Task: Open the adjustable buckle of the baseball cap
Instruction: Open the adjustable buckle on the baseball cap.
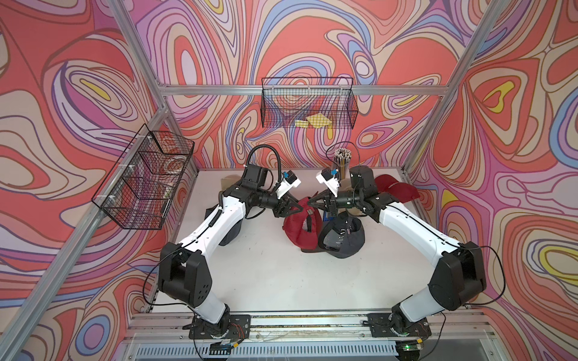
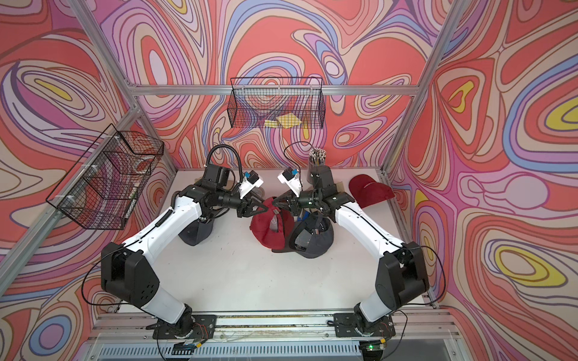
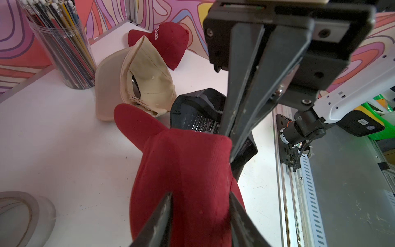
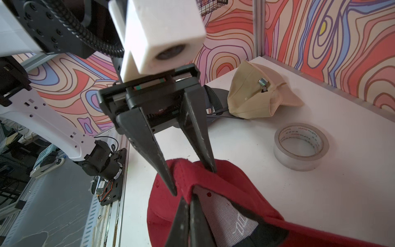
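From my station I read the right claw [image 4: 189,197] as clenched on the red cap [image 1: 298,231], its two tips pinched together over the raised edge of the fabric. The left claw [image 4: 193,181] came in from the opposite side with its jaws standing apart, one tip on each side of the same fold. They seemed to touch the cloth, but they were not gripping it.

The cap sat directly between the two claws at their tips. The rest of it hung down and trailed away beneath them onto the table [image 1: 266,275], inside turned up, leaning against a dark cap [image 1: 342,237] just beyond the right claw. Its long axis ran crosswise to the line joining the claws, back toward the arms' bases.

I could see the grey lining and the black band inside, but I could not pick out the buckle itself. I judged it lay under the claws, on the trailing part. Both claws were equally close, and only the left was free to reach for it.
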`<act>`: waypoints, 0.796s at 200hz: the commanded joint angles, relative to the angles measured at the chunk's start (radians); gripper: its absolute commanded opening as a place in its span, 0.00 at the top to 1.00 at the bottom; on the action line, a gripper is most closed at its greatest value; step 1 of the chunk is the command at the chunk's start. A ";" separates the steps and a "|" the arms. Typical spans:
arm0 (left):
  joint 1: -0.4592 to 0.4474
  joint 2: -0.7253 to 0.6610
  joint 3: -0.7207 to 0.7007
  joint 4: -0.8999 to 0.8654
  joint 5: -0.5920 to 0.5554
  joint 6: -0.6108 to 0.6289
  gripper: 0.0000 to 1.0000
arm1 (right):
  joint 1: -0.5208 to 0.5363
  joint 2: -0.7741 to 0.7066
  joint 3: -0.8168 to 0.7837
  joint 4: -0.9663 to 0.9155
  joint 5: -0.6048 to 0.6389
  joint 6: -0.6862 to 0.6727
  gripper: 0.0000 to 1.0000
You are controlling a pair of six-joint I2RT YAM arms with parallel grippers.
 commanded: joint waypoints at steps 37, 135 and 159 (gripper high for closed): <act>-0.001 0.007 -0.026 0.045 0.092 -0.017 0.58 | -0.005 -0.037 -0.020 0.062 0.001 0.035 1.00; 0.000 0.013 -0.020 0.053 0.095 -0.033 1.00 | -0.006 -0.045 -0.037 0.098 0.021 0.063 1.00; 0.000 0.014 -0.017 0.064 0.104 -0.060 1.00 | -0.006 -0.045 -0.033 0.081 0.048 0.061 0.79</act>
